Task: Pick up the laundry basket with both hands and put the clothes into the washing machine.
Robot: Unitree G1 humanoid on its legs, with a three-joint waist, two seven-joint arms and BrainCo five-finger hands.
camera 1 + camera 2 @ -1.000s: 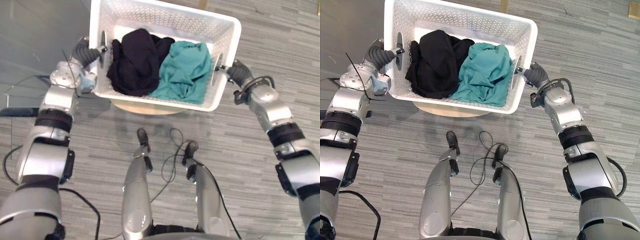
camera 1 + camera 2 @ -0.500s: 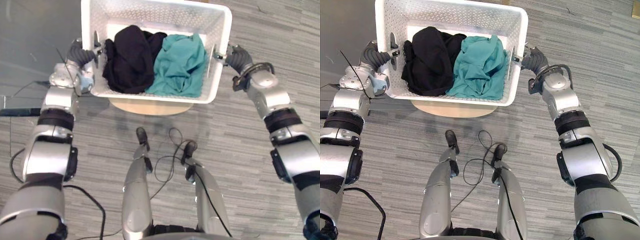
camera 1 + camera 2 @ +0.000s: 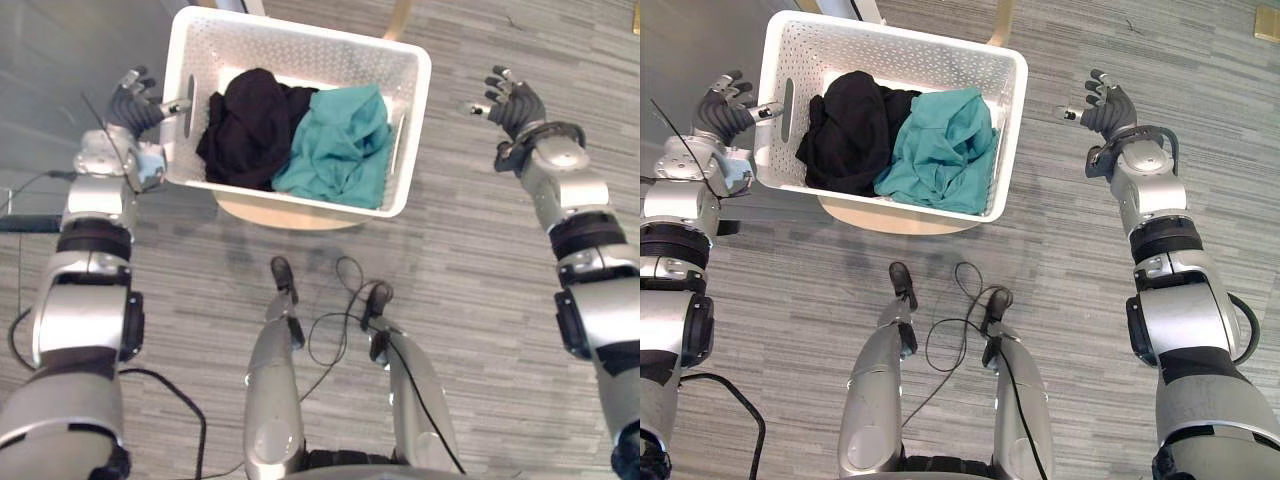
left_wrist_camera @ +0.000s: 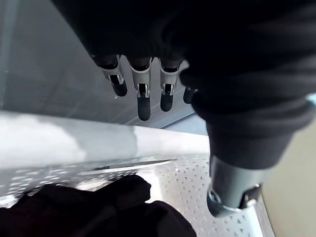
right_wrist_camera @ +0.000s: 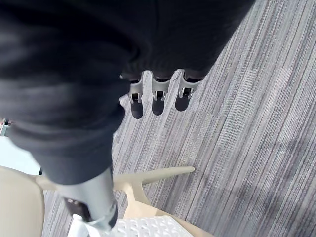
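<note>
The white perforated laundry basket rests on a beige chair in front of me. A black garment lies in its left half and a teal one in its right half. My left hand is open beside the basket's left wall, its thumb reaching toward the handle slot; the left wrist view shows its fingers straight above the rim. Well clear of the basket's right wall, my right hand hangs open over the floor, fingers straight.
Beige legs of the chair show past the basket's far rim. A smooth grey surface lies to the left, with a dark flat object at the left edge. Striped wood-look floor spreads to the right.
Both hands have opened and let go of the basket's side handles. The right hand has drawn away to the right. The basket now sits lower, on the chair.
</note>
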